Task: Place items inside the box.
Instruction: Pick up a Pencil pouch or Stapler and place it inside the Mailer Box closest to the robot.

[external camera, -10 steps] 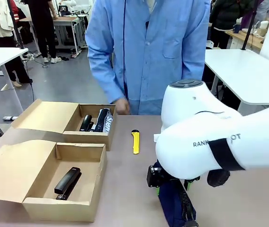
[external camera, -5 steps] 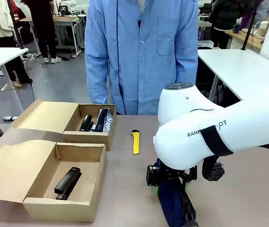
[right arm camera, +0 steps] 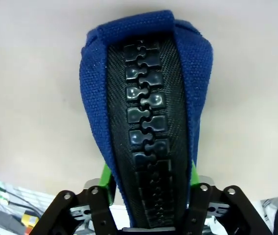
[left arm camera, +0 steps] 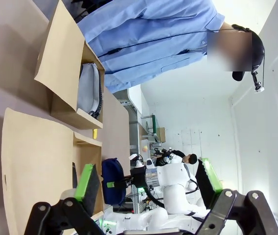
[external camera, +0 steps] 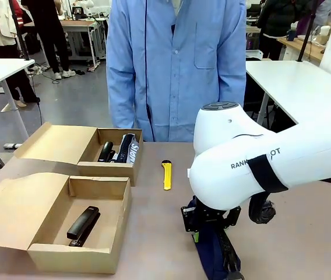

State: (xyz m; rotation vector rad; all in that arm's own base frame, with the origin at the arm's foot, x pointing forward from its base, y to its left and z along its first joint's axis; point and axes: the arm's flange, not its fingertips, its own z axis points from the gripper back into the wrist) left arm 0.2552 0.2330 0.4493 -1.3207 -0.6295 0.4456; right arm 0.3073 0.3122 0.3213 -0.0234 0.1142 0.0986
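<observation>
The right pincer is clamped across the navy pencil pouch lying on the table beneath it, squeezing its narrow width, likely for lifting toward the box leftward. The left pincer gapes empty.

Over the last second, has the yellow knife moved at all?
No. The knife lies just where it did, at the same gap to the right of the far box and its front corner.

Black stapler: flat on floor of near open cardboard box, lower left of frame.
Yellow utility knife: flat on bench, frame centre, long axis vertical in frame.
Navy-blue pouch: on bench, bottom centre-right, chunky black zip facing up.
</observation>
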